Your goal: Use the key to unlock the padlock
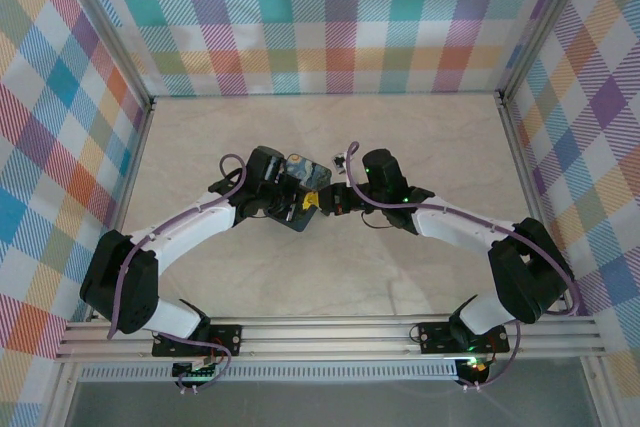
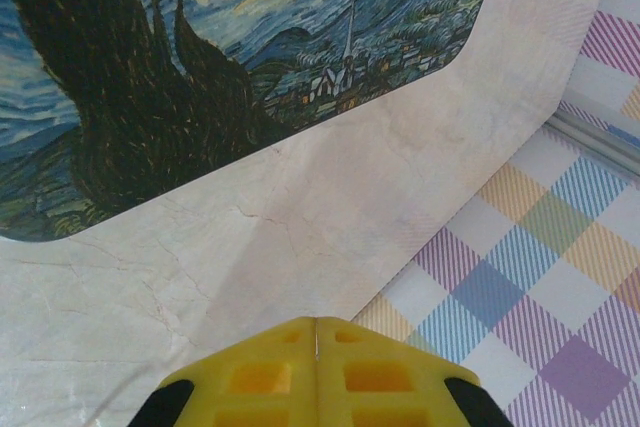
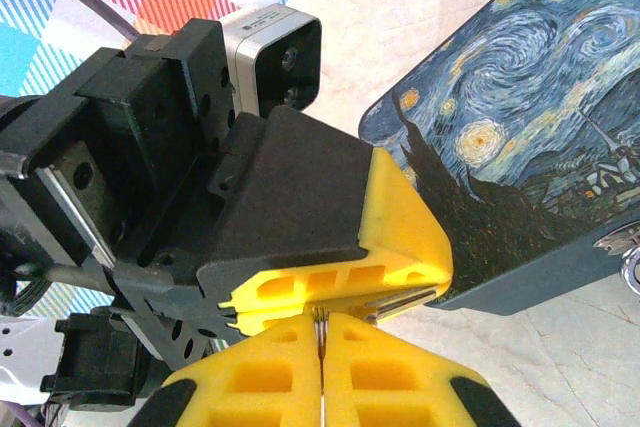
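Lower centre, the key (image 3: 322, 329) is pinched by the closed right gripper (image 3: 322, 319), the left gripper (image 3: 425, 292) clamped shut just above; alignment must be held squarely before insertion.

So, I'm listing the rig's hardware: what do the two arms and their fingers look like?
Both match: the left arm and right arm have white links between bulky black joints, with a purple cable along each and small green lights on the right one. The fingers are yellow blocks with square pockets on black mounts; a silver camera box sits on the left wrist.
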`<state>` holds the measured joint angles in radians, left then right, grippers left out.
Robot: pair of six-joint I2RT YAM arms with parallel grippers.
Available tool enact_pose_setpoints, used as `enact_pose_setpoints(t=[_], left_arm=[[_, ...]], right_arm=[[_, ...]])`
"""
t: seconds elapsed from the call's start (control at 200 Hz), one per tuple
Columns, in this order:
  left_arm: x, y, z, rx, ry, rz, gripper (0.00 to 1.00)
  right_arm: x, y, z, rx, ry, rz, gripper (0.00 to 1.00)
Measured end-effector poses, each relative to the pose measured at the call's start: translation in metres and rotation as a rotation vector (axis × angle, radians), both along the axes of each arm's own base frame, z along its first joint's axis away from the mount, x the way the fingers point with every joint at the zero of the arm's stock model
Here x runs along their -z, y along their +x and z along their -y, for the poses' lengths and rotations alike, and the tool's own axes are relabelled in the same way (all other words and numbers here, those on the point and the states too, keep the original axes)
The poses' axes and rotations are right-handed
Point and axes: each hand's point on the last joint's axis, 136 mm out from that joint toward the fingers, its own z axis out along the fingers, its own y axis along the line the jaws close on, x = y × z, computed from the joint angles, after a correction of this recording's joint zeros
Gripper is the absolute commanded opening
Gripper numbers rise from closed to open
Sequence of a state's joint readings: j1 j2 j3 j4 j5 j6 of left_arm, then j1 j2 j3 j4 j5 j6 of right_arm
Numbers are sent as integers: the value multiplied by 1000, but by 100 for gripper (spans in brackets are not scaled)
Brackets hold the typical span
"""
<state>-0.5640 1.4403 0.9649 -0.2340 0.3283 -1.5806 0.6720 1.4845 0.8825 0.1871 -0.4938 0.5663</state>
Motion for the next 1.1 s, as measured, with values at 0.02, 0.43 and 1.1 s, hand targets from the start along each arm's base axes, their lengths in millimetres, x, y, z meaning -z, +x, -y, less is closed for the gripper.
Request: enact_pose_setpoints(t=[0.02,0.43,1.1], left_arm=[[0,0,0,0,0,0,2],[7,-7,-12,53,108,2,0],[5,-5,-9,61,105,-2,0]], right_arm=[[0,0,0,0,-1,0,8],[11,-1,6,7,-55,22,42],[22,-13,-14,-91,-151,110,43]])
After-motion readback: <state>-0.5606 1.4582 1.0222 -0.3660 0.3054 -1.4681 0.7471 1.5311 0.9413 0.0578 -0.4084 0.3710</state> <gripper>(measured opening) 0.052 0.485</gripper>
